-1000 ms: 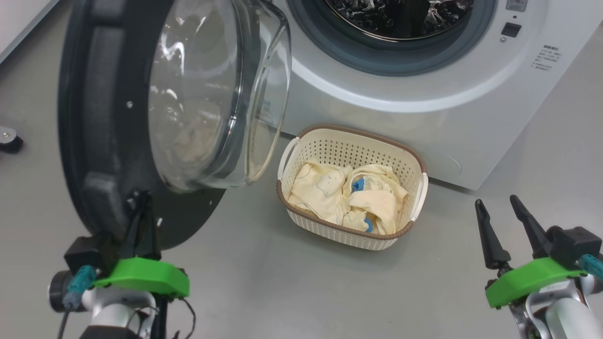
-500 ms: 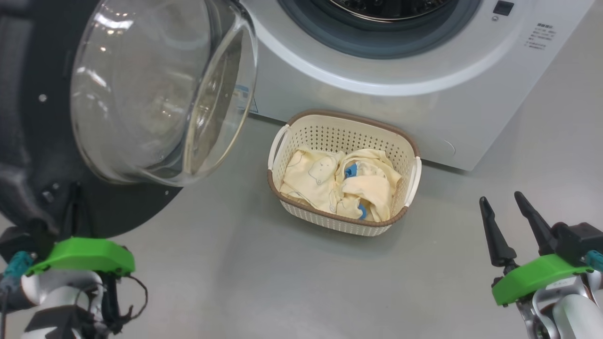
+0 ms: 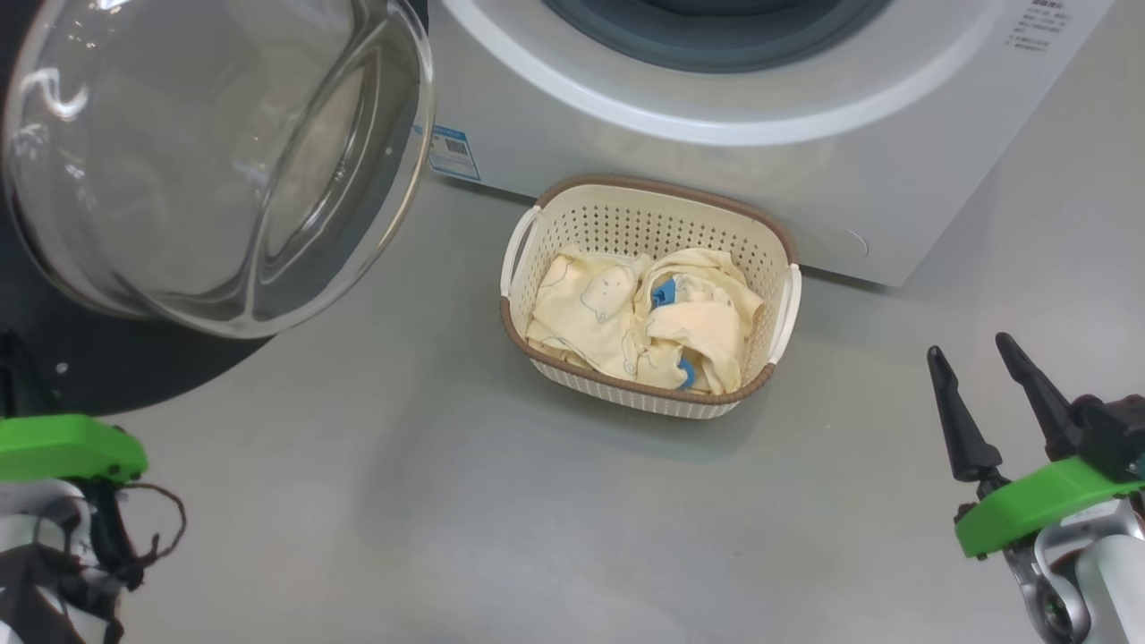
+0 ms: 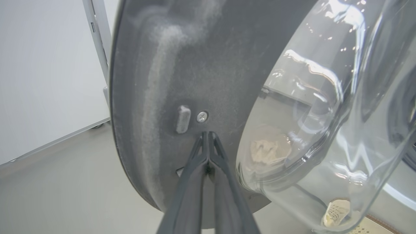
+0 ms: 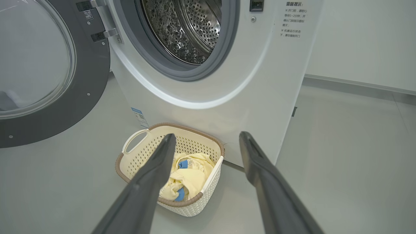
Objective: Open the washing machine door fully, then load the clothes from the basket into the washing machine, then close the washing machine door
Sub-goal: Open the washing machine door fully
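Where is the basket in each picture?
Head view: the basket sits mid-picture, before the washing machine.
Left wrist view: a sliver at the bottom right corner.
Right wrist view: low in the middle, framed by the right end effector.
Shared landmark: the glass bowl of the washing machine door.

1. Losing the top of the washing machine (image 3: 716,179) off the head view's upper edge, catching just the lower arc of its gasket (image 3: 716,45).
2. Losing much of the washing machine door (image 3: 98,367) past the left and top edges too.
3. Can't read the blue label (image 3: 450,152) or the printed notice (image 5: 292,21): too small.
4. Can't see the floor of the basket (image 3: 644,224) under the clothes (image 3: 608,322); no counting the garments.
5. Can't tell whether the shut jaws of the left gripper (image 4: 208,136) touch the door's rim.
6. Losing the right arm (image 3: 1109,581) off the lower right corner.
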